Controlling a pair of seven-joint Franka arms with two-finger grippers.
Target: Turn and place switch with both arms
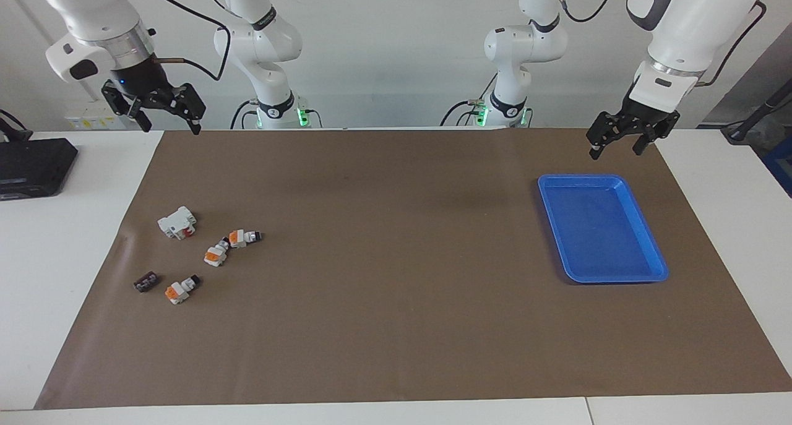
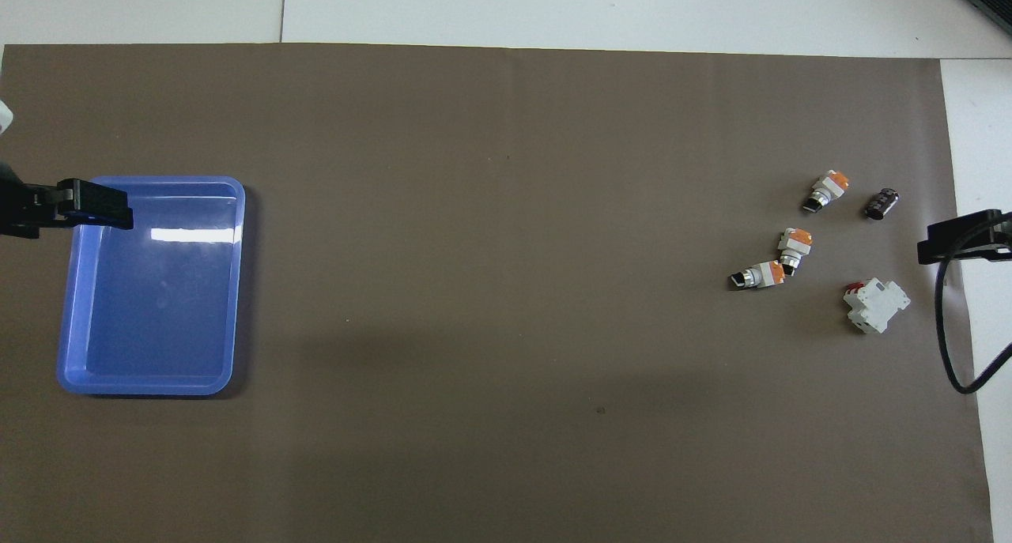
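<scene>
Both tools hang spread and empty, the left tool (image 1: 615, 145) at upper right above the blue tray (image 1: 643, 270), the right tool (image 1: 162, 111) at upper left, and three switches (image 1: 243, 237) lie lower left on the desk (image 1: 396, 326).

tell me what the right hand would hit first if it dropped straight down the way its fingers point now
Probably the bare brown table mat. The right hand, open, hangs near the mat's corner at the right arm's end. The large white plastic block with a red mark lies clear of that line, though depth is hard to judge.
</scene>
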